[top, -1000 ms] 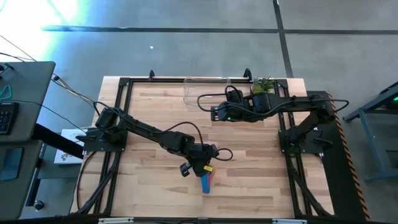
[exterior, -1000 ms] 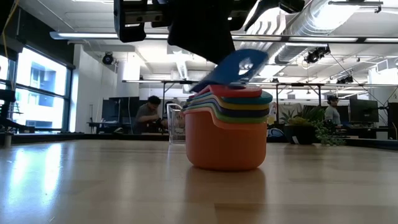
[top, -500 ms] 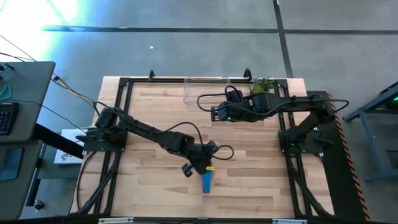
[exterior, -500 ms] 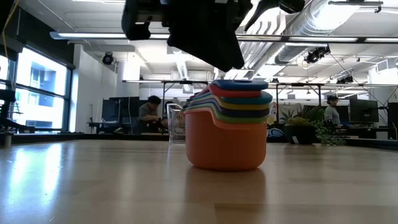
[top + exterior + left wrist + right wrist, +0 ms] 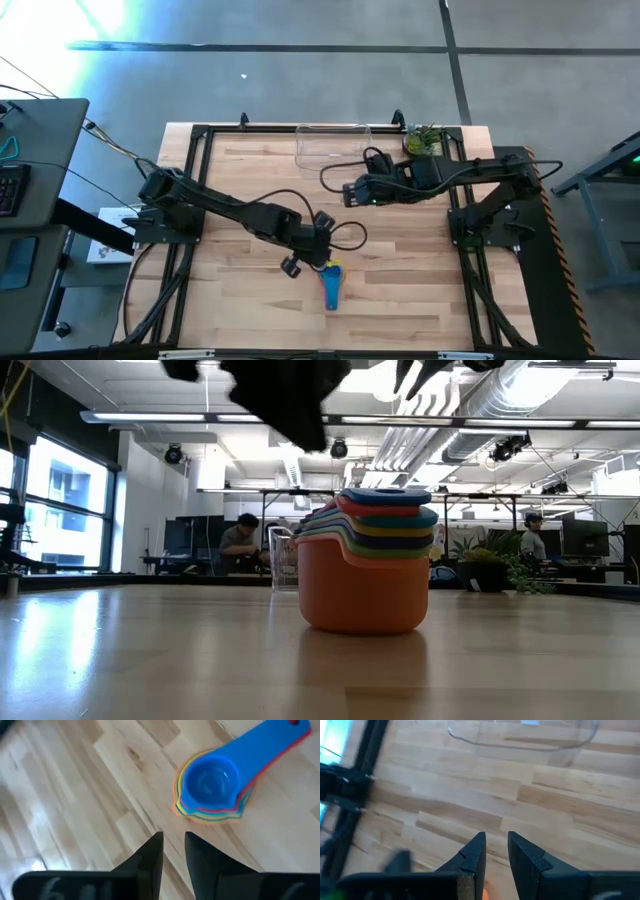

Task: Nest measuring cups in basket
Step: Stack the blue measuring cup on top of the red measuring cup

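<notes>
High view shows my nested measuring cups [image 5: 331,284] on the surface [image 5: 240,290], well apart from the basket [image 5: 333,143] at the far edge. Lifting the stack by its blue handle could spill it. My left end effector [image 5: 305,262] holds nothing, fingers slightly parted; my right end effector [image 5: 350,192] is nearly closed and empty.

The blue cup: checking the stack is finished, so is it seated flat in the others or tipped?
Seated flat. In the low view the blue cup lies level atop the nested cups; the left wrist view shows it centred inside them.
</notes>
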You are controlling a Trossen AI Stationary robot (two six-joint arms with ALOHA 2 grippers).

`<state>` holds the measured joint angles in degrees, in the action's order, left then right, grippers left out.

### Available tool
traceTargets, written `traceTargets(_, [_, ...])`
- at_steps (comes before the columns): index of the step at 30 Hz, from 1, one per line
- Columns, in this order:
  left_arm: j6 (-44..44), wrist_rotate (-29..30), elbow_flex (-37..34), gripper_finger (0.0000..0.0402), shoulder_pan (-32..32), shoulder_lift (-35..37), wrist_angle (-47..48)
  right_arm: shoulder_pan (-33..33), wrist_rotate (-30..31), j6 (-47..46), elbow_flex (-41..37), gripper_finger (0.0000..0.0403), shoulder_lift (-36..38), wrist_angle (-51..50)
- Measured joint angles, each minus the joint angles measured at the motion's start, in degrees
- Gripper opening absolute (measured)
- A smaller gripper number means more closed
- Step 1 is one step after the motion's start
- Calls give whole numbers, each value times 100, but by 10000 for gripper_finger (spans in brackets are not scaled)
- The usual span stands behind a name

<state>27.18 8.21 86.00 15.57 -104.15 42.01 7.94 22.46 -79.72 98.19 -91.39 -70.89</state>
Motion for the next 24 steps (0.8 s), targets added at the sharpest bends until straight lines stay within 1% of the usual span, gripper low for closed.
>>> traceTargets(7, [-877, -12, 0, 69, 0, 673, 863, 471, -63, -426, 1, 74, 11, -594])
traceTargets(9, [-1143, -12, -9, 69, 0, 858, 1243, 656, -70, -547, 1, 74, 13, -645])
traceTargets(11, [-1443, -11, -2, 69, 9, 1046, 1283, 851, -110, -696, 0, 74, 8, -690])
traceTargets(13, [-1764, -13, -2, 69, 46, 1232, 1525, 1048, -133, -862, 0, 74, 11, -705])
traceTargets(19, [-2632, -18, 2, 69, 241, 1585, 1430, 1651, -167, -1428, 0, 74, -19, -718])
traceTargets(24, [-3341, -15, -2, 65, 494, 1595, 1442, 2077, -255, -1978, 0, 74, -175, -660])
